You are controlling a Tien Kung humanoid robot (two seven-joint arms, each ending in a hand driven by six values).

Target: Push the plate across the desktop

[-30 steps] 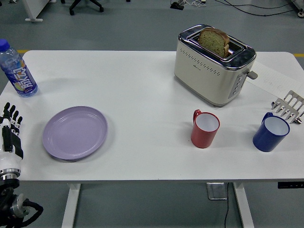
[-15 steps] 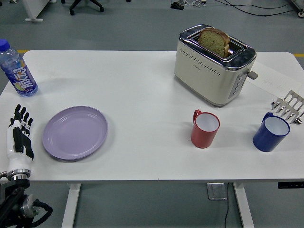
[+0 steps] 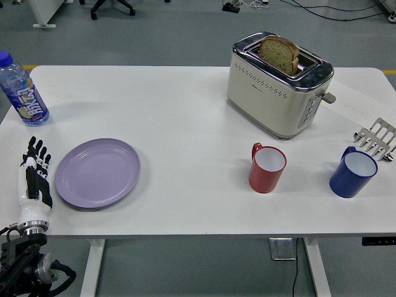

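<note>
- My left arm (image 3: 25, 272) runs off the bottom-left corner.
- The bottle (image 3: 21, 93) label's fine print is too small for me to read.
- The toast (image 3: 279, 54) sits half hidden in the toaster (image 3: 275, 93) slot.
- The metal rack (image 3: 376, 138) touches the right edge.

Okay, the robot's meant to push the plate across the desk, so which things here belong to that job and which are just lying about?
Part of the job:
- purple plate
- left hand, fingers straight, just beside the plate's left rim
- white table

Just lying about:
- water bottle
- toaster holding a bread slice
- red mug
- blue mug
- metal rack
</note>
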